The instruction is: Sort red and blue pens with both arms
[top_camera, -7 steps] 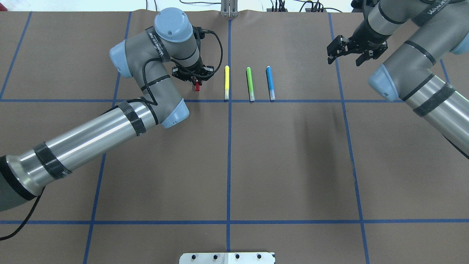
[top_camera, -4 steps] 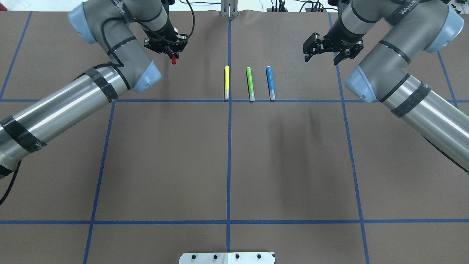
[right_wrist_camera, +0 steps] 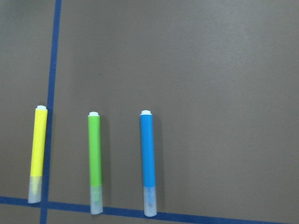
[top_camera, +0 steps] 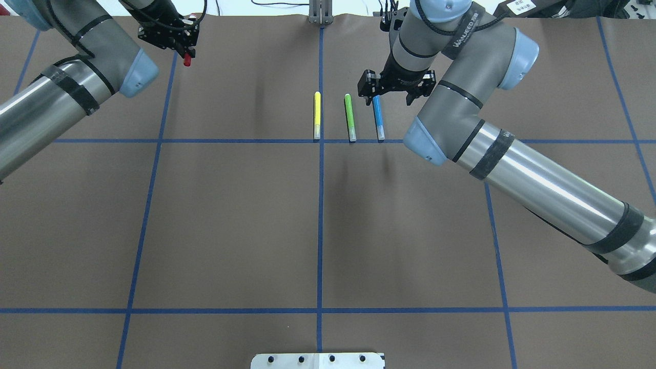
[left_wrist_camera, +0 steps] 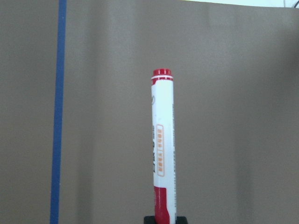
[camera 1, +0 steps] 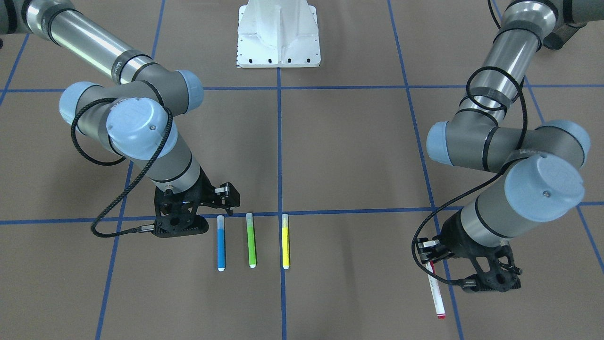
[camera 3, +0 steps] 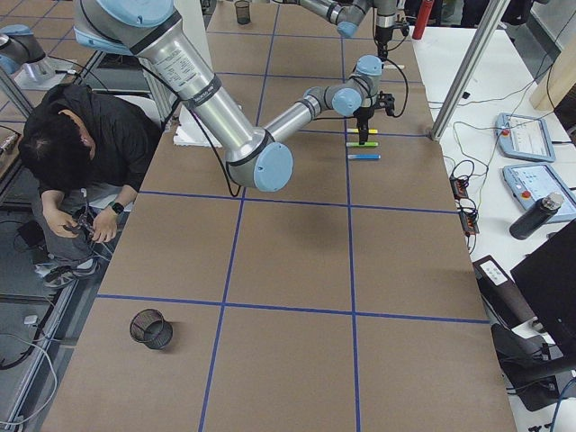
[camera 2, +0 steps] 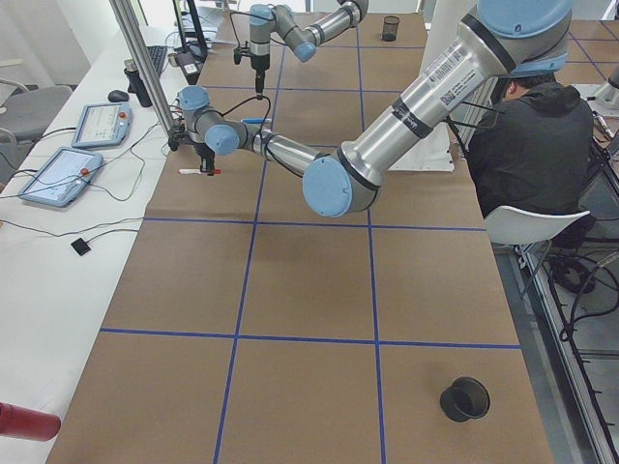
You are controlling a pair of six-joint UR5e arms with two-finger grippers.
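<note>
The red pen (left_wrist_camera: 162, 149), white-barrelled with a red cap and red end, is held by its cap end in my left gripper (top_camera: 185, 49), which is shut on it. It hangs low over the table's far left by a blue tape line, also seen as the red pen (camera 1: 435, 293) in the front view. The blue pen (top_camera: 378, 118) lies on the table, rightmost in a row of three. My right gripper (top_camera: 391, 94) hovers open over its far end, touching nothing. The right wrist view looks down on the blue pen (right_wrist_camera: 148, 158).
A yellow pen (top_camera: 317, 115) and a green pen (top_camera: 350, 117) lie parallel just left of the blue one. A black mesh cup (camera 2: 465, 398) stands at the table's left end. A person (camera 2: 537, 145) sits behind the robot's white base (camera 1: 278, 38).
My left arm carried the red pen leftward and toward the far edge. My right arm swung left from the far right to above the blue pen, staying open.
</note>
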